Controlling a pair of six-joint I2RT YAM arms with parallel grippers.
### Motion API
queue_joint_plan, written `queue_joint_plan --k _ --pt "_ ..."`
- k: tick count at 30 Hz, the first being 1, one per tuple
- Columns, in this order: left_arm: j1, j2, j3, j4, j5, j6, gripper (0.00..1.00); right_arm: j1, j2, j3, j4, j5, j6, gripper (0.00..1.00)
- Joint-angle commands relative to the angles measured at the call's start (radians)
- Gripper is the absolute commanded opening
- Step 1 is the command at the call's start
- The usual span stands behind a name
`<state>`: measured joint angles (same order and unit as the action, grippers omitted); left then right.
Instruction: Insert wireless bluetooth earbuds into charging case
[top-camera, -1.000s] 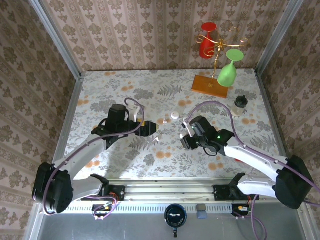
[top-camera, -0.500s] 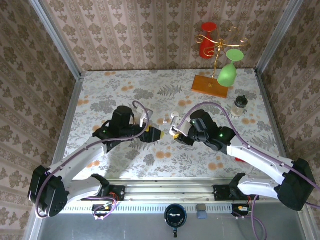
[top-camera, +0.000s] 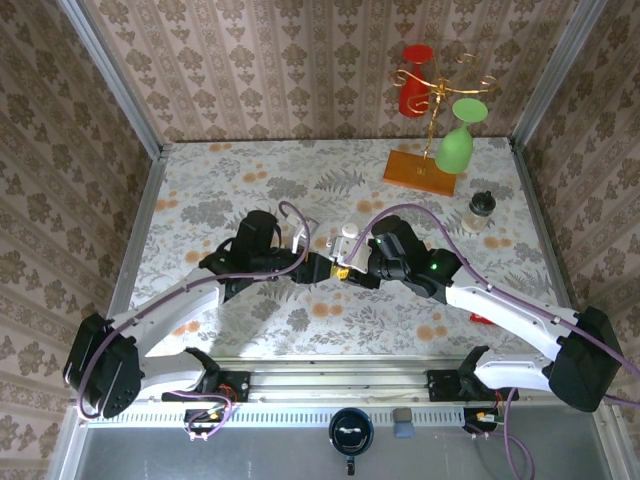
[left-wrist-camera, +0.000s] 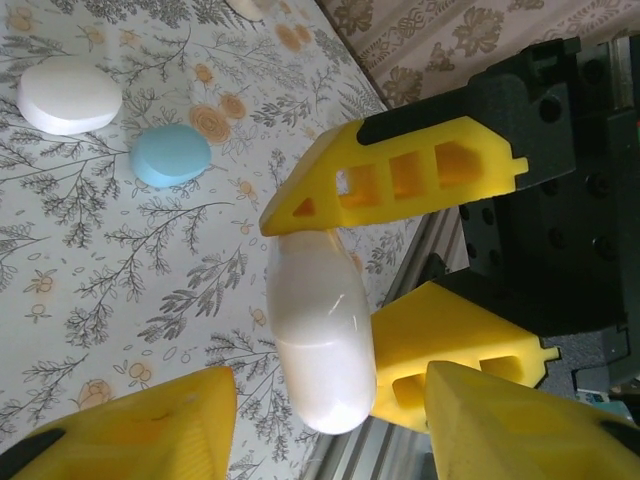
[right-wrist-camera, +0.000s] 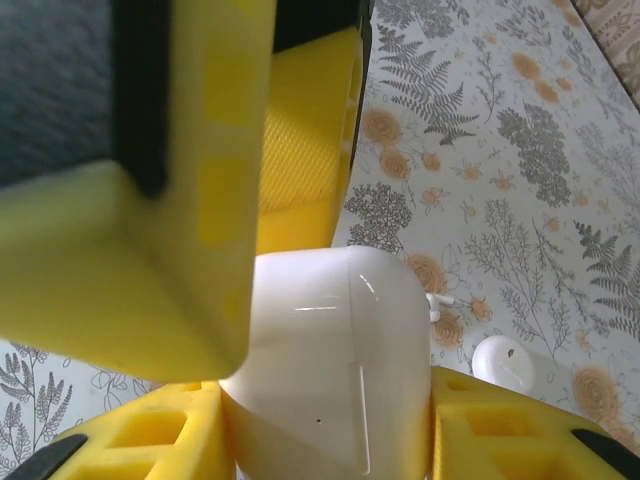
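The white charging case (right-wrist-camera: 330, 370) hangs over the table (top-camera: 200, 190) — pinched in the right gripper (right-wrist-camera: 330, 440). The left gripper (left-wrist-camera: 330, 420), fingers (left-wrist-camera: 150, 430) spread, straddles its tip from 9 o'clock. A tiny earbud (right-wrist-camera: 436, 300) lies at its 3 o'clock in the right wrist view.

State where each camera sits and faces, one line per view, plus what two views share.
Top external: above and behind the bases, looking down on the table; both arms show, left pincer facing right pincer.
Left wrist: on the left arm, facing the right pincer clamping the charging case; own fingers below.
Right wrist: on the right arm, facing the left pincer; own fingers flank the case.
Wrist views share the case and table.
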<state>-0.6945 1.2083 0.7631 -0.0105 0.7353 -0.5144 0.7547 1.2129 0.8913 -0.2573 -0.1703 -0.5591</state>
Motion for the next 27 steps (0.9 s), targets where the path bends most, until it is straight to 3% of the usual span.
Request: queue_joint_plan --k 1,8,14,20,27 --pt "-0.009 0.015 0.034 0.03 0.031 -0.024 0.49 0.008 0.002 0.034 0.044 -0.021 -0.023 0.37" --pt "-0.009 0.029 0.052 0.007 0.032 0.008 0.34 0.017 0.003 0.042 0.045 -0.044 -0.027 0.38" --pt "-0.006 0.023 0.038 0.022 0.025 0.063 0.08 0.018 -0.012 0.04 0.046 -0.061 -0.022 0.41" --pt "-0.004 -0.011 -0.013 0.113 0.016 0.181 0.09 0.01 -0.048 0.024 0.011 -0.122 -0.001 0.68" --pt "-0.007 -0.081 -0.067 0.182 -0.055 0.348 0.1 -0.048 -0.137 -0.067 0.099 -0.228 0.149 0.75"
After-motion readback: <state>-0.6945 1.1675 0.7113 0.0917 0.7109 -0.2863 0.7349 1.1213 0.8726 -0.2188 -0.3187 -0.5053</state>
